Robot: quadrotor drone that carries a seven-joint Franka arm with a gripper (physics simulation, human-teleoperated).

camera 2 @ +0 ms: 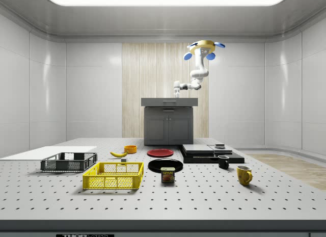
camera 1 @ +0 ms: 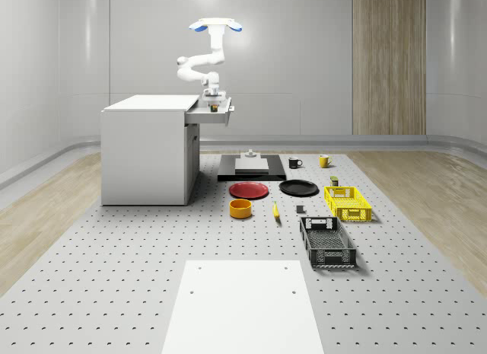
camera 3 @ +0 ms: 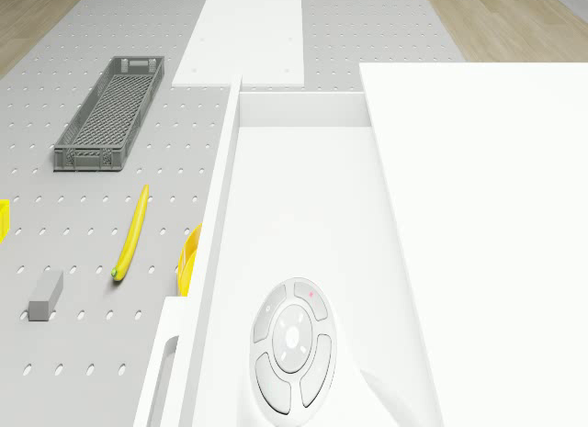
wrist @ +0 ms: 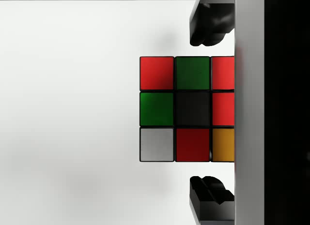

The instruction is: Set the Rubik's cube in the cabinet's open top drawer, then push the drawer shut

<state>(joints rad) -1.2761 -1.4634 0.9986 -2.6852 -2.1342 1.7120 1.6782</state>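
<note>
The cube (wrist: 186, 109) already lies on the white floor of the open top drawer (camera 1: 217, 116), right against one drawer wall, so the first half of the task looks done; the drawer has not yet been pushed shut and juts from the cabinet (camera 1: 148, 148) toward the whole-scene view's right. The gripper (wrist: 211, 109) hangs straight above the cube with its fingers (wrist: 209, 26) spread clear of it on either side, released, touching nothing. The drone (camera 1: 216, 25) hovers above the drawer end of the cabinet, its arm (camera 1: 199, 65) bent down into the drawer. What remains, as I judge it, is to lift the gripper out, move to the drawer front and push. Counted on the floor beyond the cabinet: one cabinet, two crates (one yellow (camera 1: 348, 202), one grey (camera 1: 327, 241)), two plates (red (camera 1: 249, 189) and black (camera 1: 298, 187)), two mugs (black (camera 1: 294, 162) and yellow (camera 1: 324, 161)), one orange bowl (camera 1: 241, 208), one banana (camera 3: 131, 232) and one can (camera 2: 167, 174) near the yellow crate.
</note>
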